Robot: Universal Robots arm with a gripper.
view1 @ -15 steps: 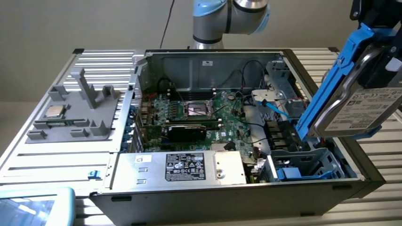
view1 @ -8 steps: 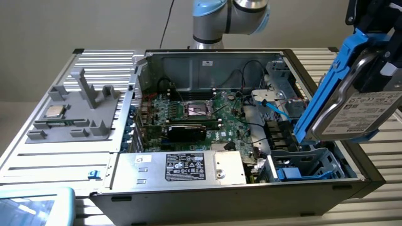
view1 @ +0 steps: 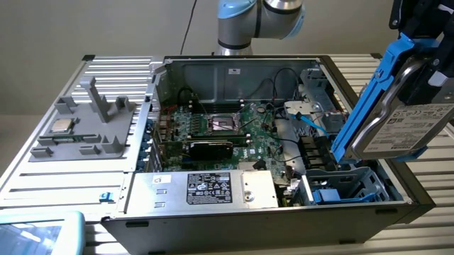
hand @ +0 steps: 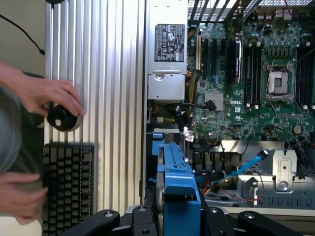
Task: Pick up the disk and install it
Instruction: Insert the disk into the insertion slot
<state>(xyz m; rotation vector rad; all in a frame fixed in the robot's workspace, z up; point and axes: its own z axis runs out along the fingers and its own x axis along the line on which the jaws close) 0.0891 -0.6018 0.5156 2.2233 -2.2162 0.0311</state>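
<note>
The gripper (view1: 420, 87) is holding the disk (view1: 401, 125) in the air, with its black fingers clamped on the two flat sides, so the jaws are closed on it. In the exterior view the disk is hanging tilted at the exterior view's right, with its white label facing outward and its blue frame running along the edge. It is staying above the open computer case (view1: 234, 220), over the drive cage (view1: 347, 186) in the near corner, and it is not touching the cage. In the wrist view the disk (hand: 178, 189) is showing its narrow blue edge between the fingers of the gripper (hand: 178, 219). Inside the case the power supply (view1: 212, 188) is lying beside the cage, and the motherboard (view1: 234, 135) is lying behind it. A blue cable (view1: 312, 123) is running near the cage. The case is standing on a ribbed metal table (view1: 64, 175), where a grey holder (view1: 85, 133) is carrying a processor chip (view1: 60, 126). In the wrist view a person's hand (hand: 47, 93) is resting on a round black object (hand: 61, 118), and a second hand (hand: 19, 196) is lying at a keyboard (hand: 69, 182).
</note>
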